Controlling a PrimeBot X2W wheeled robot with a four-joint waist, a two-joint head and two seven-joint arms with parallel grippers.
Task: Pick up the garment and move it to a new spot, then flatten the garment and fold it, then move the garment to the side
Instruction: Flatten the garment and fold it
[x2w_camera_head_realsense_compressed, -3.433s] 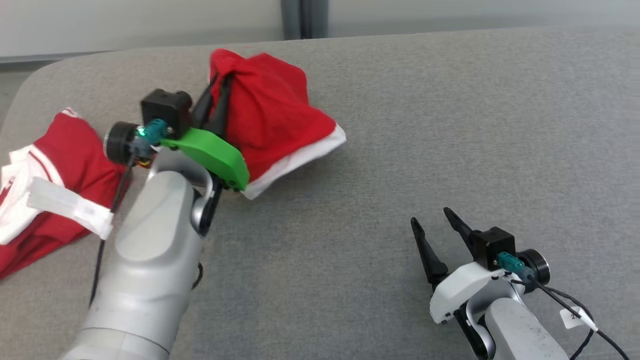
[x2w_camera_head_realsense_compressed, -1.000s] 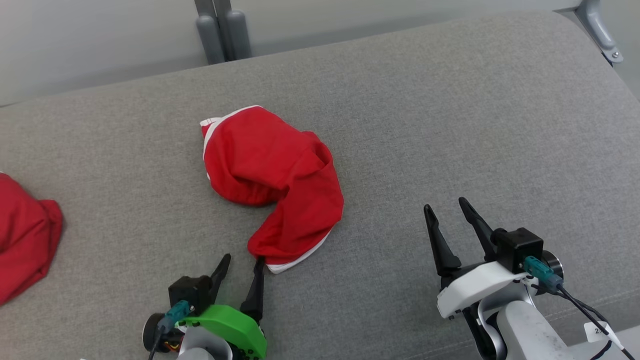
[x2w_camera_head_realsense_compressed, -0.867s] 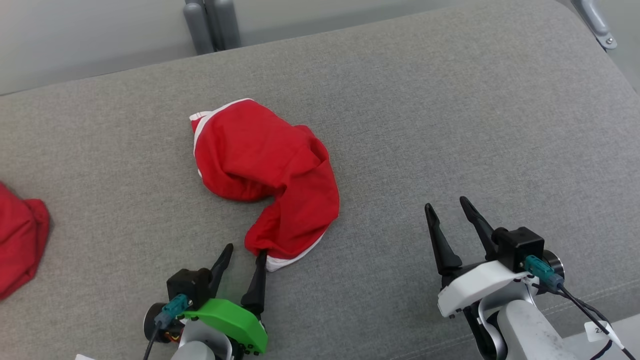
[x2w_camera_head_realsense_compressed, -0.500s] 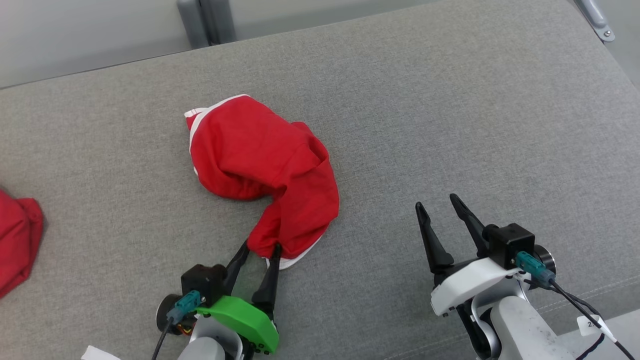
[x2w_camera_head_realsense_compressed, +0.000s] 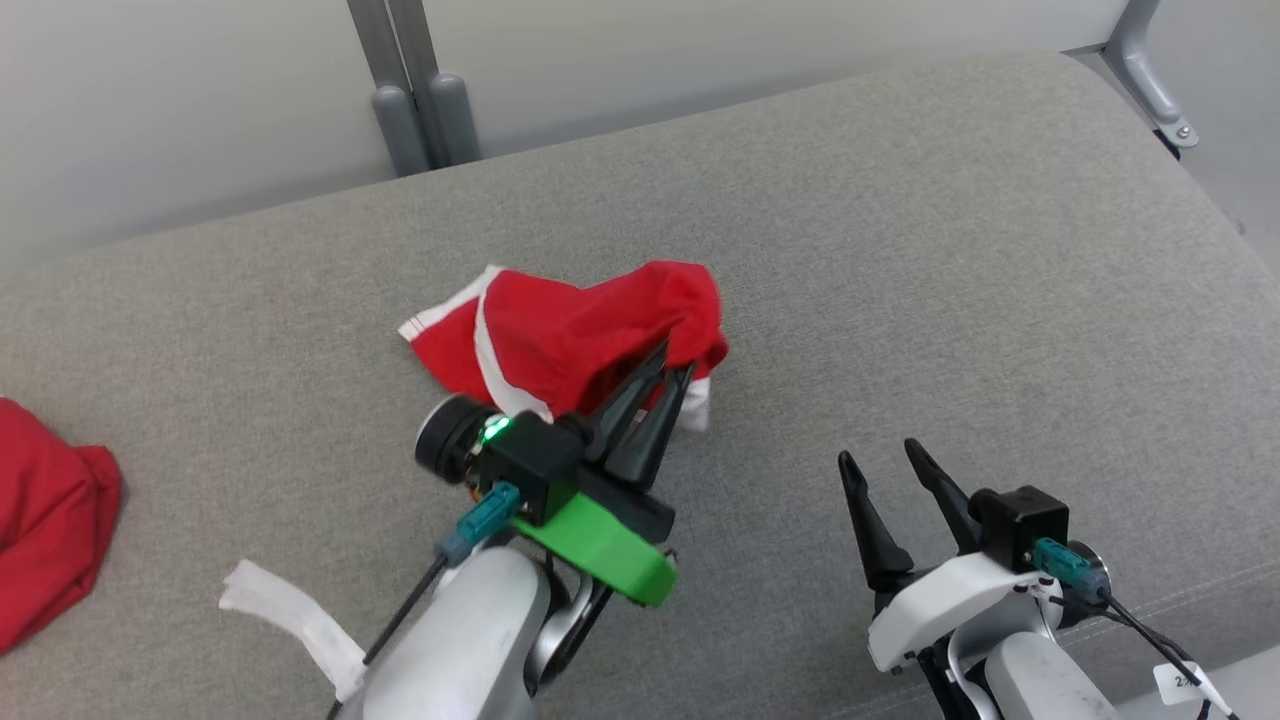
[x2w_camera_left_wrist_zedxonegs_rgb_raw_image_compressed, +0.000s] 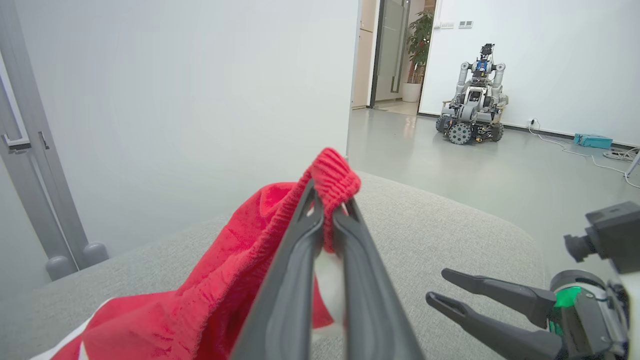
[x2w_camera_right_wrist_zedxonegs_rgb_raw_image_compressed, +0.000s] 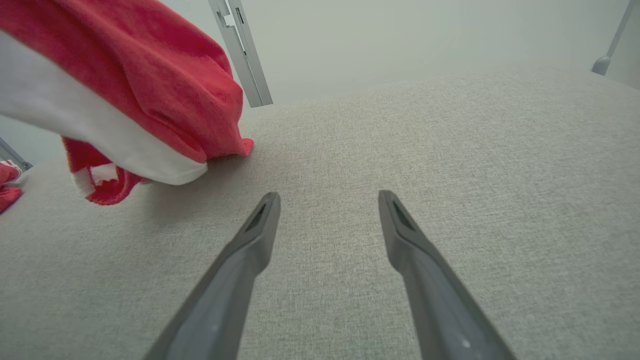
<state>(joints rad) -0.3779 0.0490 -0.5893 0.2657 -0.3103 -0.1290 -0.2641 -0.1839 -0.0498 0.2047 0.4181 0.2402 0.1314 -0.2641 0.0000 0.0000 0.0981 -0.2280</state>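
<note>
The garment is red cloth with white trim, lying crumpled in the middle of the grey cushioned surface. My left gripper is shut on its near-right edge and holds that ribbed red hem lifted off the cushion. In the right wrist view the raised garment hangs at the upper left, its white band showing. My right gripper stands open at the lower right, over bare cushion, apart from the cloth; its fingers have nothing between them.
A second red garment lies at the far left edge. A white tag hangs by my left forearm. Grey metal posts stand behind the cushion against a pale wall. Another wheeled robot stands across the room.
My left gripper closed on the garment's near hem and lifted it up and away, pulling the cloth into a tighter heap. The head camera shifted. My right gripper stayed open.
</note>
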